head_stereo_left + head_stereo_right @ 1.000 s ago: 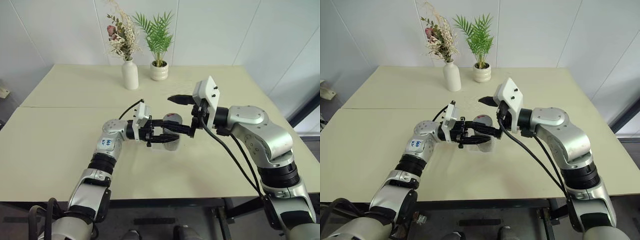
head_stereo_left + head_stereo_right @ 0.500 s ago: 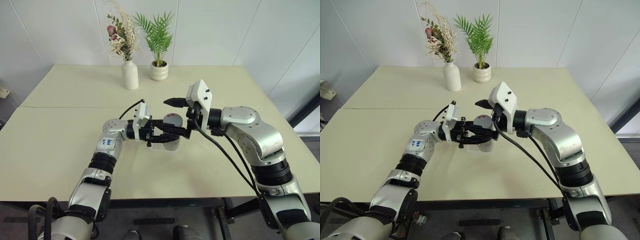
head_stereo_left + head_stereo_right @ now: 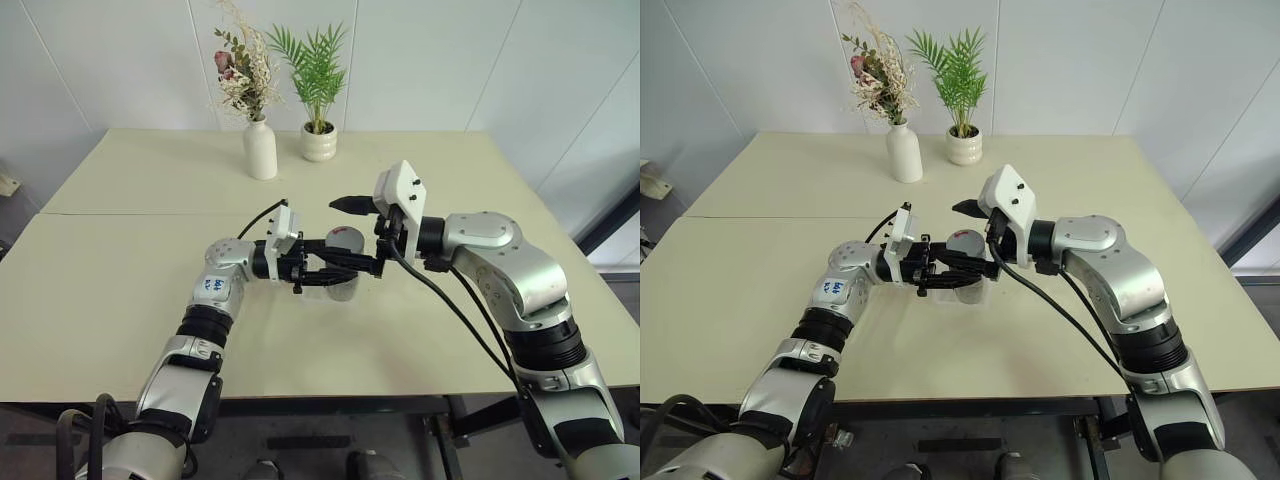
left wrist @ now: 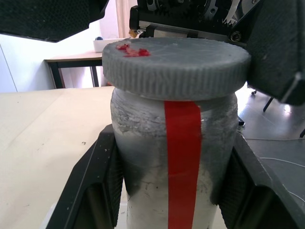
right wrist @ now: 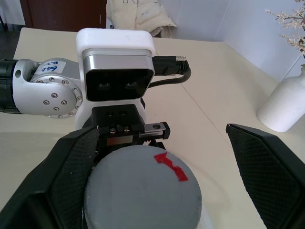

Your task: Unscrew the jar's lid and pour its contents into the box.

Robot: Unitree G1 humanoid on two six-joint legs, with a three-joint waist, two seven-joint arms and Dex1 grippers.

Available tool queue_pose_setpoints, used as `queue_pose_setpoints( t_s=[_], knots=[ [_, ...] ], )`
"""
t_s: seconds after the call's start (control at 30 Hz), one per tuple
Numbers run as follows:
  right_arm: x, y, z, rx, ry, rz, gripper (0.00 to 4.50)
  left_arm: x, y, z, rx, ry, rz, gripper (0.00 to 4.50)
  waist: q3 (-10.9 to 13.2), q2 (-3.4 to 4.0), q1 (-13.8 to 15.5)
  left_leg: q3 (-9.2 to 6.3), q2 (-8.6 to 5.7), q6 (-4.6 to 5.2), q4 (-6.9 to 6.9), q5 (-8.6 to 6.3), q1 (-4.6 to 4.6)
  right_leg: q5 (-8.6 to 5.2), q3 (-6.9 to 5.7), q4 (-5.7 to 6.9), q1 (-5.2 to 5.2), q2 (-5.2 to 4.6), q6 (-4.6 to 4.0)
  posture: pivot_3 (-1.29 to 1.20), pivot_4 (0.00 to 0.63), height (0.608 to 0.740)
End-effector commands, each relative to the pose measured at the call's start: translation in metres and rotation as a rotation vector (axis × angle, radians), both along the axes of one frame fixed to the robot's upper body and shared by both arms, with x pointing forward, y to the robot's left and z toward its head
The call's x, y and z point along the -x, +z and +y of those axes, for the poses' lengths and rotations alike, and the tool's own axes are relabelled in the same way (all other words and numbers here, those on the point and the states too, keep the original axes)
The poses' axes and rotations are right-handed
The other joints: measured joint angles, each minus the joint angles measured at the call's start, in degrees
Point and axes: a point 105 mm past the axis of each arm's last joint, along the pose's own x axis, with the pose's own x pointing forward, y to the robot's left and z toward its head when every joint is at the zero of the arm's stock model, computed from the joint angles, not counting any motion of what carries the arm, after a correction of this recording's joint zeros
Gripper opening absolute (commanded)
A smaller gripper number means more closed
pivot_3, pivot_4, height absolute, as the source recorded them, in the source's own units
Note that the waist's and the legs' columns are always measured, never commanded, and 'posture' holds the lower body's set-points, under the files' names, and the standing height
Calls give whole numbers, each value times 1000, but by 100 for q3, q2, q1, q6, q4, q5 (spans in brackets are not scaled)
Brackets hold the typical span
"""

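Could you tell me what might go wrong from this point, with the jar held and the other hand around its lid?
1. The right hand is open, its fingers astride the lid; in the right wrist view one sits nearer than the other, so closing might push the jar sideways.
2. The left hand grips only the jar's smooth body; twisting the lid might spin the jar.
3. The jar is above the box, so a slip could knock the box.
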Motion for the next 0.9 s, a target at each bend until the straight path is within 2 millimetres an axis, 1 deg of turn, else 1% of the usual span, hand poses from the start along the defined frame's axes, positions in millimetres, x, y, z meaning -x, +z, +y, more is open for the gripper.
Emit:
queue_pose_setpoints(
  t_s=[0.03, 0.9],
  knots=[
    [1, 12, -11, -15, -31, -51, 4483, 2, 18, -2, 11, -18, -68, 2148, 0, 0, 0, 0, 0, 0, 0, 0, 0, 0, 0, 0, 0, 0, 0, 0, 150, 740],
    [4, 12, -35, 15, -109, -60, 4483, 2, 19, -2, 9, -17, -66, 2148, 0, 0, 0, 0, 0, 0, 0, 0, 0, 0, 0, 0, 0, 1, 0, 0, 150, 740]
  ],
)
